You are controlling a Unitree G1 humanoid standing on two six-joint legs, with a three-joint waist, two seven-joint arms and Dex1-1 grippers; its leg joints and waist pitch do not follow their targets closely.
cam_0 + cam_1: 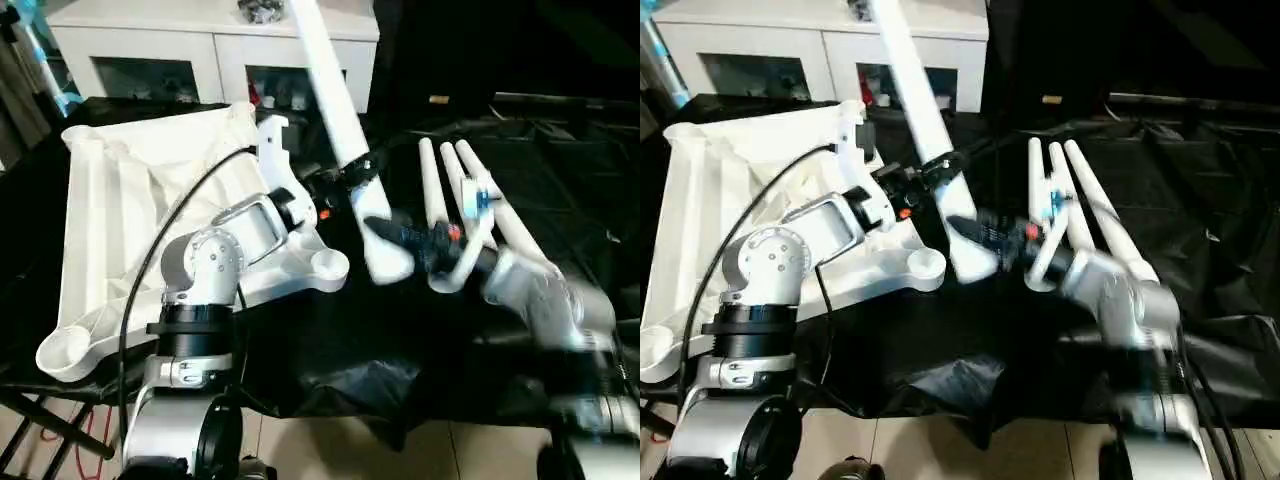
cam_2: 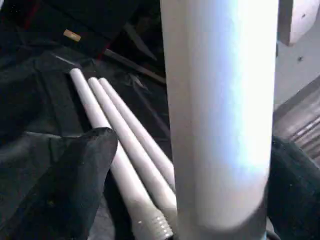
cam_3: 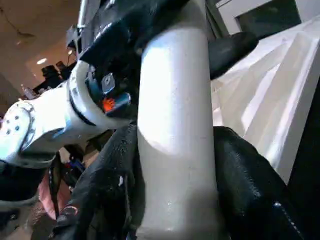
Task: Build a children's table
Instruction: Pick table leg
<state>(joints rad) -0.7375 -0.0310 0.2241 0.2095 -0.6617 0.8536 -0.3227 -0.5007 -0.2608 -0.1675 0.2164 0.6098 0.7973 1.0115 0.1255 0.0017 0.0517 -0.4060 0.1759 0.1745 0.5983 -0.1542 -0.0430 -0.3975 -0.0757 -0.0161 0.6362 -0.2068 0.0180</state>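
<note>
The white table top [image 1: 120,200] lies ribbed side up on the left, with a round corner socket [image 1: 325,266] near the middle. One long white leg [image 1: 330,90] stands tilted, its upper end leaning away to the left. My left gripper [image 1: 345,178] is shut on the leg's middle. Just below, near the leg's lower end, my right gripper [image 1: 385,232] is shut on it too. In the wrist views the leg [image 2: 220,110] [image 3: 175,140] sits between black fingers [image 2: 70,190] [image 3: 250,190]. Three more legs [image 1: 455,185] lie side by side on the right.
The black-draped work table [image 1: 400,330] carries everything; its front edge runs close to my body. A white cabinet [image 1: 200,40] with glass doors stands behind. A black cable [image 1: 160,250] loops over my left forearm.
</note>
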